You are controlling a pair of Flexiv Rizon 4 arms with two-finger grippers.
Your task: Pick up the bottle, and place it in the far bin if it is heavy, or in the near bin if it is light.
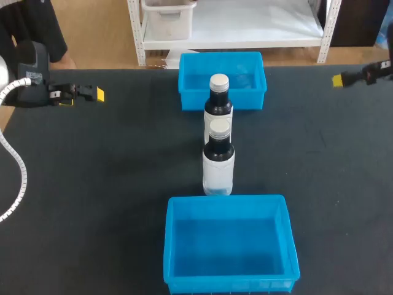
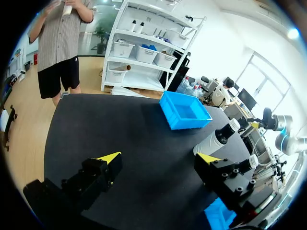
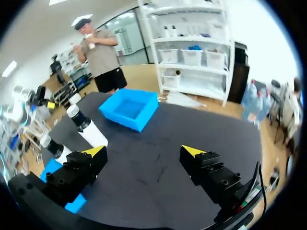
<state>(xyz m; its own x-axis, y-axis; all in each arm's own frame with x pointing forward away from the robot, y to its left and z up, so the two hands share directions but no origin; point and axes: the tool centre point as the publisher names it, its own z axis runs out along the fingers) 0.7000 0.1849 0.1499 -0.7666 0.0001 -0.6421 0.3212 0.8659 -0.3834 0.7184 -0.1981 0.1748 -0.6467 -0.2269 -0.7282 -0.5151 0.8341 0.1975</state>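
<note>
Two dark bottles with white caps and white labels stand upright in a row at the table's middle. The far bottle (image 1: 218,101) is just in front of the far blue bin (image 1: 191,98); the near bottle (image 1: 218,161) stands just behind the near blue bin (image 1: 228,284). My left gripper (image 1: 92,93) hovers open at the far left, well away from them. My right gripper (image 1: 341,79) is open at the far right. Ahead of the left gripper (image 2: 158,158) lie the far bin (image 2: 184,110) and a bottle (image 2: 218,139). The right gripper (image 3: 143,151) holds nothing; both bottles (image 3: 88,129) stand beyond it.
Both bins look empty. Black table surface (image 1: 104,184) stretches wide on either side of the bottle row. A white cable (image 1: 18,166) loops from my left arm over the table's left edge.
</note>
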